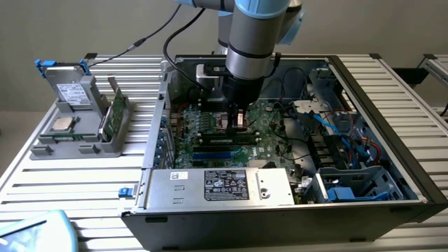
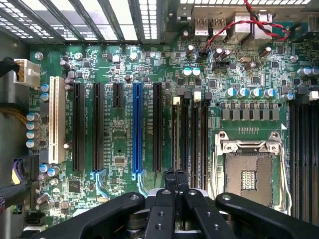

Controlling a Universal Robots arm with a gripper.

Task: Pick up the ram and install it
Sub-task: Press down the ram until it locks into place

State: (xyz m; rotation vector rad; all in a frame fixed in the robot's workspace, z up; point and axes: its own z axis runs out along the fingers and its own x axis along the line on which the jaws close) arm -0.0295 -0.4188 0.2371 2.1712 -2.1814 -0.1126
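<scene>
Setting: slatted metal bench (image 1: 84, 173) carrying an open computer case (image 1: 392, 173) with its motherboard (image 2: 119, 149) exposed.
Gripper: you have the gripper (image 2: 175, 175) low over the memory slots (image 2: 192, 134), fingers pressed together with no gap.
Ram: the ram (image 1: 227, 139) lies lengthwise in a slot just below the fingertips, in the exterior view; whether it is fully seated you cannot tell.
Holder: grey tray (image 1: 77, 142), well apart at the exterior view's left, keeps a processor chip (image 1: 62, 124) and an upright board (image 1: 115, 118).
Technique: press straight down, centred, and keep the stick level.
</scene>
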